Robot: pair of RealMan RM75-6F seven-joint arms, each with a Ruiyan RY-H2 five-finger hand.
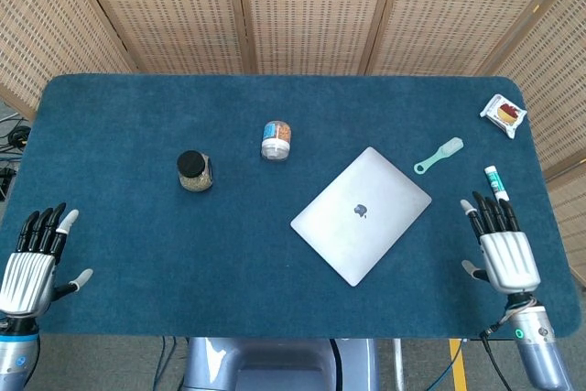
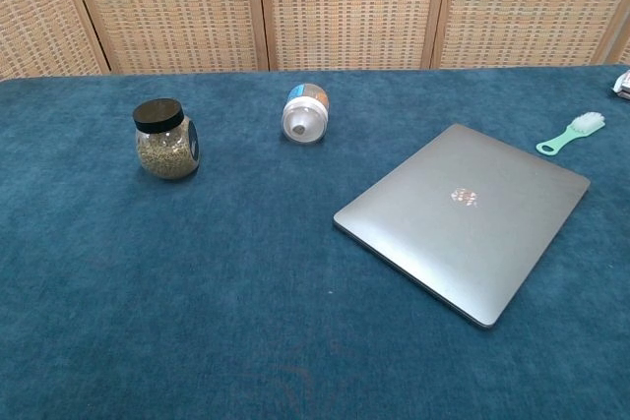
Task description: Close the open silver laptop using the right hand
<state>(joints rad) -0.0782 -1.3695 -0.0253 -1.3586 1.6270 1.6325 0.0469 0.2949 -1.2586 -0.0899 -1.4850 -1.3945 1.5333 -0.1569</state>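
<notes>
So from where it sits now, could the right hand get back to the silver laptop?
Probably yes. The right hand is open at the table's near right edge, and only bare blue cloth lies between it and the closed silver laptop. The green brush lies farther back, off that path.

The laptop (image 1: 361, 214) lies shut on the table (image 1: 119, 125), right of centre. Left of it stands a jar (image 1: 194, 171), with a tipped bottle (image 1: 276, 139) between them, farther back. A brush (image 1: 439, 155) lies behind the laptop's right corner.
</notes>
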